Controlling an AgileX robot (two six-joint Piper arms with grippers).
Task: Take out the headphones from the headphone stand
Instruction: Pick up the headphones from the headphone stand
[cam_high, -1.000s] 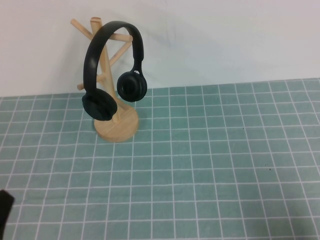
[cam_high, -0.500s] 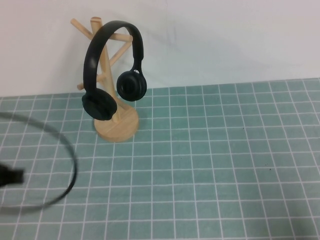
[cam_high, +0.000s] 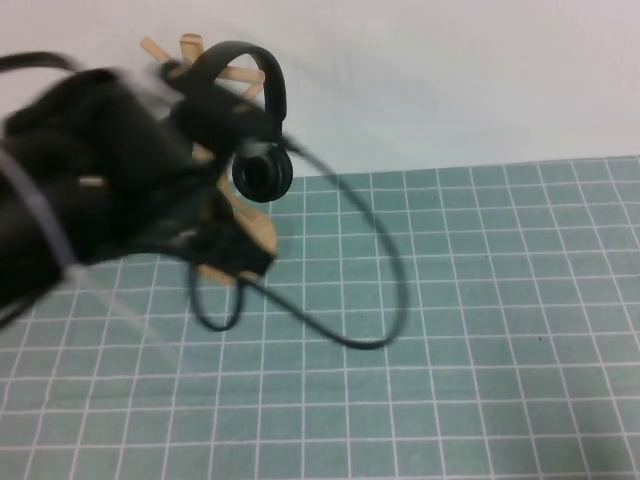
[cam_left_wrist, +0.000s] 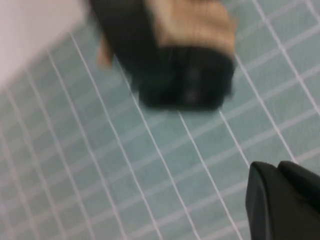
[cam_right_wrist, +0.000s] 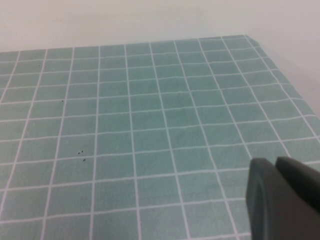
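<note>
The black headphones (cam_high: 262, 172) hang on the light wooden headphone stand (cam_high: 262, 232) at the back left of the mat. The headband (cam_high: 250, 55) goes over the top pegs and one ear cup faces me. My left arm (cam_high: 100, 170) is a dark blur in front of the stand and hides the other ear cup and most of the post. In the left wrist view an ear cup (cam_left_wrist: 185, 82) and the wooden base (cam_left_wrist: 192, 20) lie just ahead of my left gripper (cam_left_wrist: 282, 200), which is shut and empty. My right gripper (cam_right_wrist: 280, 200) is shut, empty and low over the mat.
A green gridded mat (cam_high: 480, 330) covers the table, with a white wall behind it. A black cable (cam_high: 392, 290) from the left arm loops over the mat to the right of the stand. The right wrist view shows the mat's far corner (cam_right_wrist: 245, 37).
My left arm has swung up from the lower left corner to the stand and now covers its left side. Its cable loop trails to the right. The headphones have not moved.
</note>
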